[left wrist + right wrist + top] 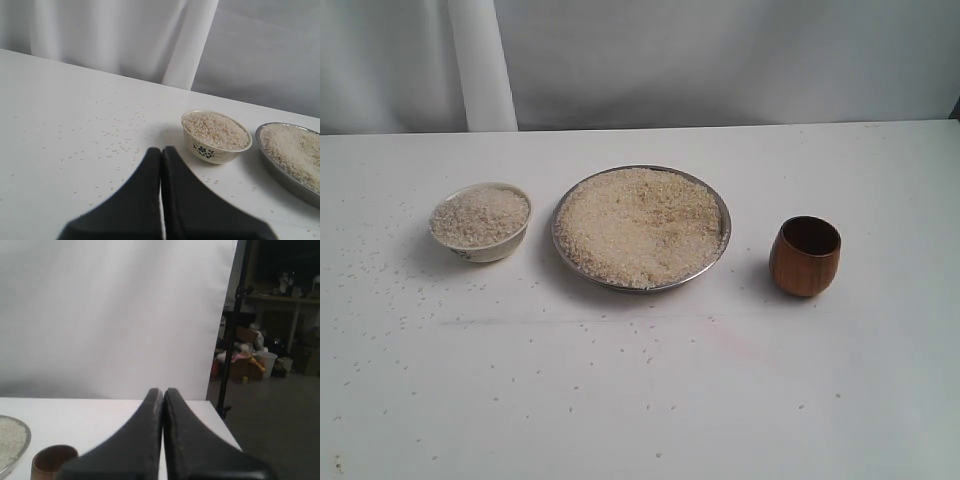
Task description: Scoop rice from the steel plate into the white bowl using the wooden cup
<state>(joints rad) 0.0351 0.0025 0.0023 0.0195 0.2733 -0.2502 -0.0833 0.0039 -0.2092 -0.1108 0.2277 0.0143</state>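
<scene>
Table (pixel 640 400), L to R: white bowl (pixel 485 250), heaped w/ rice (pixel 480 215); steel plate (pixel 724 238), centre, also piled; wooden cup (pixel 805 262), upright, right of plate. My left gripper (pixel 161 150) & right gripper (pixel 163 390) — both pressed together, clear of all items.

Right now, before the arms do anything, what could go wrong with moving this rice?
The white bowl is already heaped to its rim, so added rice would probably spill onto the table, where loose grains already lie. The steel plate is piled to its edge too, so scooping may push grains over. The wooden cup looks rounded and glossy; it could slip or tip when gripped.
</scene>
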